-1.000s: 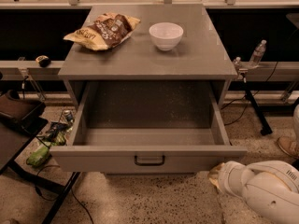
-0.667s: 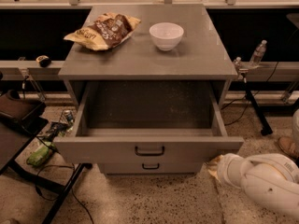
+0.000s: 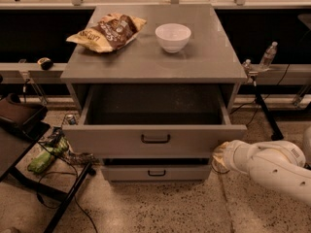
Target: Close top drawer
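Observation:
The top drawer (image 3: 107, 140) is a wide grey metal drawer with a flat front panel and a small black bar handle (image 3: 155, 139). It stands partly open, and its dark inside (image 3: 155, 106) looks empty. My gripper (image 3: 219, 157) is at the end of the white arm (image 3: 272, 166), low on the right. It sits just below the right end of the drawer's front panel, at or very near it.
A lower grey drawer (image 3: 156, 173) sticks out slightly under the top one. A chip bag (image 3: 107, 32) and a white bowl (image 3: 173, 36) sit on the cabinet top. A black stand (image 3: 29, 144) and cables are at left, and a bottle (image 3: 268, 56) at right.
The top drawer has slid back into the cabinet by a good part of its length. My arm and gripper have moved inward with its right front corner. The lower drawer now shows.

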`<state>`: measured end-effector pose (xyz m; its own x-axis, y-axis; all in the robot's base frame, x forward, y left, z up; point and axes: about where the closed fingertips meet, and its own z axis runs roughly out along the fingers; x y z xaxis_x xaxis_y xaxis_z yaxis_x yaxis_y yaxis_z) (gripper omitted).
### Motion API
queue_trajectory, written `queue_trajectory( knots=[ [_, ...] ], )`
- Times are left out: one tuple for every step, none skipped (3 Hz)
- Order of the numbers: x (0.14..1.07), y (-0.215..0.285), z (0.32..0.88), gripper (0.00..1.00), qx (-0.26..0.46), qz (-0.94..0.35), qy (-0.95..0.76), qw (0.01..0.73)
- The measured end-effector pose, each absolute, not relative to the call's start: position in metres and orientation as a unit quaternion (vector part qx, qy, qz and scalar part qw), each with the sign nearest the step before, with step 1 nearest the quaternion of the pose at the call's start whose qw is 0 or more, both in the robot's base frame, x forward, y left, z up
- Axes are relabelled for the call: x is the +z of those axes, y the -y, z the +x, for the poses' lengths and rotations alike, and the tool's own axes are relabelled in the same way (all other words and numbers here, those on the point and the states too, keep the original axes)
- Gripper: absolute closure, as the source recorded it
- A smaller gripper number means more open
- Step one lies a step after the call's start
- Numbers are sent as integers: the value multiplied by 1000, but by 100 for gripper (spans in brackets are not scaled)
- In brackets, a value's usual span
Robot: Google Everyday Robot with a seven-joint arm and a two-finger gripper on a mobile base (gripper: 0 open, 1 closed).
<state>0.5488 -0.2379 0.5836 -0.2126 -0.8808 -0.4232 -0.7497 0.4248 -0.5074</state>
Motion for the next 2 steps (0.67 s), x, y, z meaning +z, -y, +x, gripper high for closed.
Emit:
queue_trajectory(
  knots=[
    [599,241,578,100,-109,-536,-761,349],
    [603,244,625,100,-104,-543,-753,358]
  ],
)
